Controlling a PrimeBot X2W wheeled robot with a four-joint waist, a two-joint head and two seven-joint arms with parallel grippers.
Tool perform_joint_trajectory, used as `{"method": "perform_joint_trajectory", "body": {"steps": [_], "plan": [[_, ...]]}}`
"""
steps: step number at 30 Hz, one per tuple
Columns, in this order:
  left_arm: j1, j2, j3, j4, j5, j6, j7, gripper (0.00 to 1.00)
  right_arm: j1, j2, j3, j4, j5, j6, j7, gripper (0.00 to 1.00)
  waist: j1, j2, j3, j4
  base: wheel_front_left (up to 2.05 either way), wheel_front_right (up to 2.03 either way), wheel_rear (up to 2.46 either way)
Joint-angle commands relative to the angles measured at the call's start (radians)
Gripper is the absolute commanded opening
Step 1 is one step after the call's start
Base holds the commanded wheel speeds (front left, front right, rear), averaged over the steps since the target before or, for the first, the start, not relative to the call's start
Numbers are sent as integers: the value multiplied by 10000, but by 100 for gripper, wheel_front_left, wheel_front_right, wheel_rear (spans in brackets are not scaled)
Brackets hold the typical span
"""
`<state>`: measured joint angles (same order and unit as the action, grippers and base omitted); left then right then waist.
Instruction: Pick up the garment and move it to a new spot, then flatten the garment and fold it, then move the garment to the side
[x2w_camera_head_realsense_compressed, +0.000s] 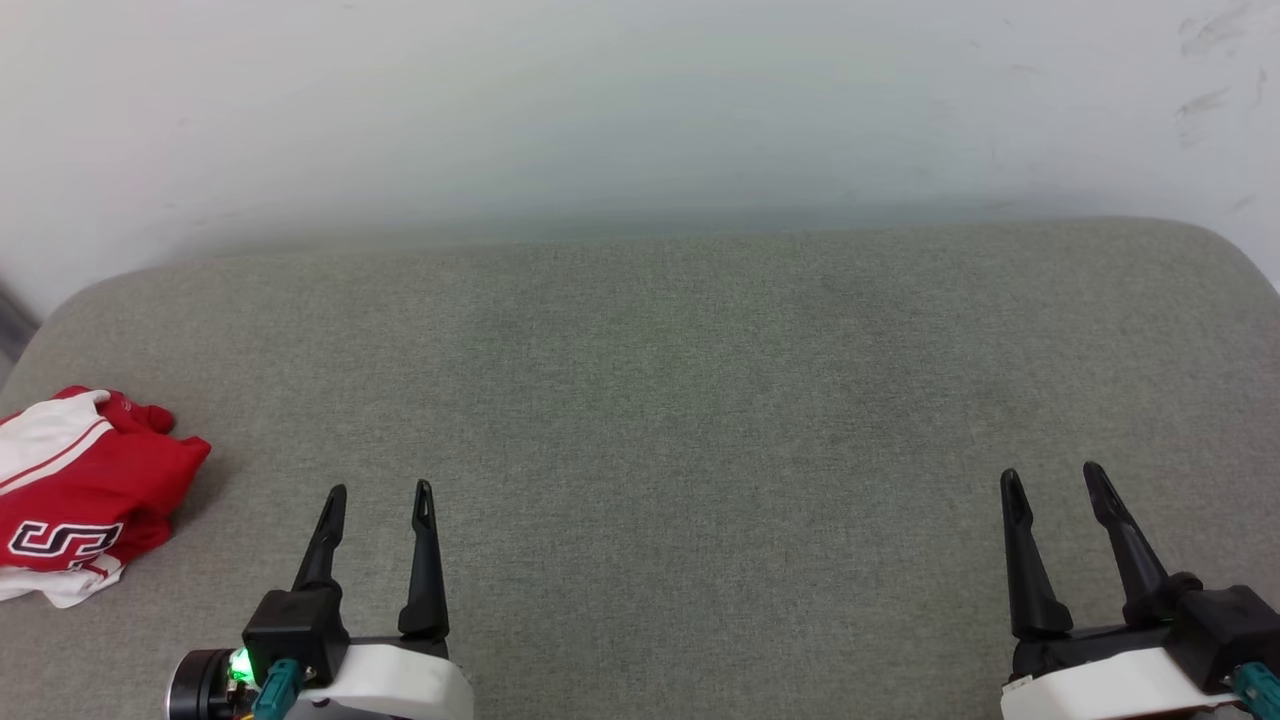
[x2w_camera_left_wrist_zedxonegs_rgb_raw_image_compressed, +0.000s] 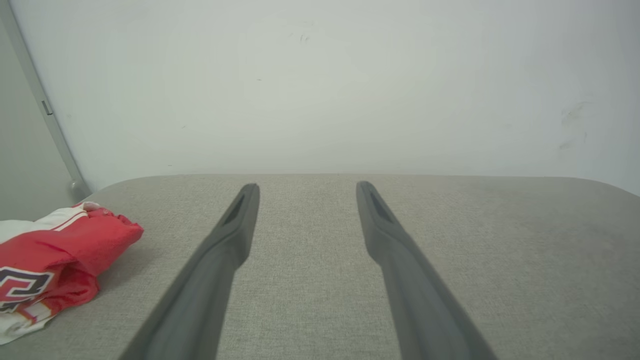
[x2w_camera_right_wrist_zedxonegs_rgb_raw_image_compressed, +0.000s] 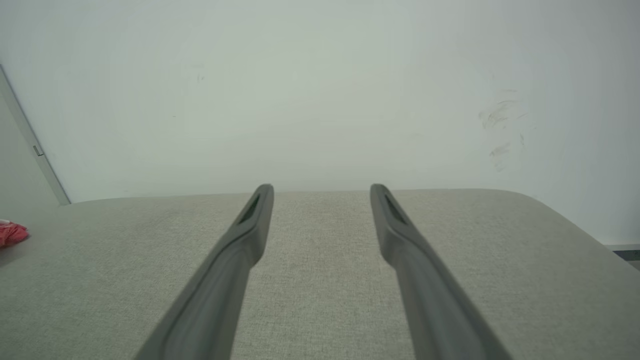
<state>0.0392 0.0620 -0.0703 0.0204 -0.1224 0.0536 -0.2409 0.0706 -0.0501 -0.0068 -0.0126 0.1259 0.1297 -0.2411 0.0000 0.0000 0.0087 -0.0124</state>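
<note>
Head view looks down on a pale wall (x2w_camera_head_realsense_compressed: 640, 100) behind a wide grey fabric cushion (x2w_camera_head_realsense_compressed: 700, 400) with rounded far corners; the cushion takes up most of the picture.

The shirt (x2w_camera_head_realsense_compressed: 80, 490) lies bunched in a loose heap at the cushion's left edge, partly cut off by the picture's border. Red cloth is uppermost, a white sleeve with a thin red stripe sits on its far side, and part of a black, white-outlined letter shows on its near side. It rests on the cushion off to the left of the left gripper (x2w_camera_head_realsense_compressed: 380, 488), apart from it, and neither gripper touches it.

Both arms sit at the near edge, with their white wrists in the bottom corners and their fingers pointing away from the robot toward the wall. The left gripper is at the lower left and the right gripper (x2w_camera_head_realsense_compressed: 1051, 471) at the lower right, the two well apart. The left one's fingers run almost straight up the picture, while the right one's lean a little leftward.

Each pair of dark fingers is spread wide with only bare cushion between them. Both wrist views show the fingers reaching level, well above the fabric, toward its far edge. A small green light (x2w_camera_head_realsense_compressed: 240, 665) glows at the left wrist, and faint scuff marks (x2w_camera_right_wrist_zedxonegs_rgb_raw_image_compressed: 500, 120) dot the wall.
</note>
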Motion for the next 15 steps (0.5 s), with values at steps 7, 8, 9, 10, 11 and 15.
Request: {"method": "perform_joint_trajectory", "body": {"steps": [7, 8, 9, 10, 11, 15], "plan": [[149, -38, 34, -16, 551, -48, -185, 100, 181, 0, 34, -69, -358, 10, -174, 100, 0, 0, -5, -9, 0, 0, 0], [156, -43, 39, -7, 615, -57, -212, 100, 178, 0, 30, -69, -397, 10, -184, 100, 0, 0, -3, -9, 0, 0, 0], [163, -48, 43, -5, 674, -61, -204, 100, 174, 0, 31, -78, -403, 10, -208, 100, 0, 0, 0, -10, 0, 0, 0], [171, -53, 49, -5, 738, -66, -221, 100, 183, 0, 38, -73, -437, 10, -231, 100, 0, 0, 2, -10, 0, 0, 0], [181, -59, 57, 2, 790, -75, -247, 100, 200, 0, 48, -63, -469, 10, -244, 100, 0, 0, 3, -9, 0, 0, 0], [175, -82, 109, 59, 751, -109, -259, 100, 248, 0, 73, 35, -243, 10, -245, 100, 0, 0, 0, -2, 0, 0, 0]]}}
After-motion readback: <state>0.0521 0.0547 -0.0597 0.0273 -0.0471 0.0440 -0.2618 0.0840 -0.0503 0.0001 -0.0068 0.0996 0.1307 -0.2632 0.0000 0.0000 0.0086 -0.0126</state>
